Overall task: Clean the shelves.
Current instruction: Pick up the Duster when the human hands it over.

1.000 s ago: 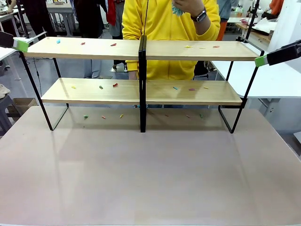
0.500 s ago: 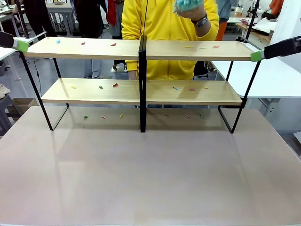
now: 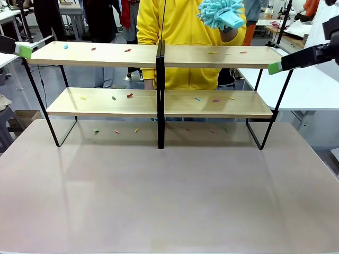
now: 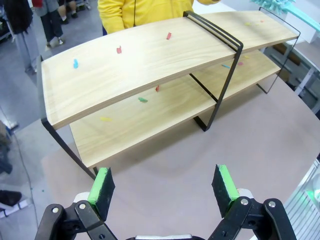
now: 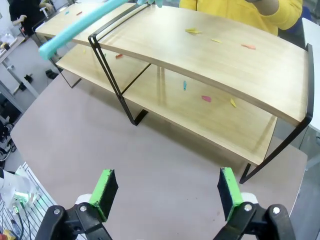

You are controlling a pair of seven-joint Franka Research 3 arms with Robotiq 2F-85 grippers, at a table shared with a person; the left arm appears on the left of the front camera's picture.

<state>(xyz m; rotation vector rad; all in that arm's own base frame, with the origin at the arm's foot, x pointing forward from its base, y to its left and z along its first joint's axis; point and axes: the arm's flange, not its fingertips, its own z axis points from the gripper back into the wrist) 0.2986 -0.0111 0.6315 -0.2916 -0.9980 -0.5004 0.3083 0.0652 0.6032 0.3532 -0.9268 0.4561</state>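
Front view, shelves (image 3: 106,54) upright, long axis running left to right

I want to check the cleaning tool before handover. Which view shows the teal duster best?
The front view: the teal duster shows its fluffy head, raised behind the shelves. The right wrist view catches its handle in the top left corner; the left wrist view has a cropped piece at the top right corner.

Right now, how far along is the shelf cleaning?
Nothing looks cleaned: coloured scraps lie on both boards of the shelves. In hand: a person holds a teal duster above the top board, while the left claw and right claw hang open and empty. Left: taking the duster and sweeping both boards, probably.
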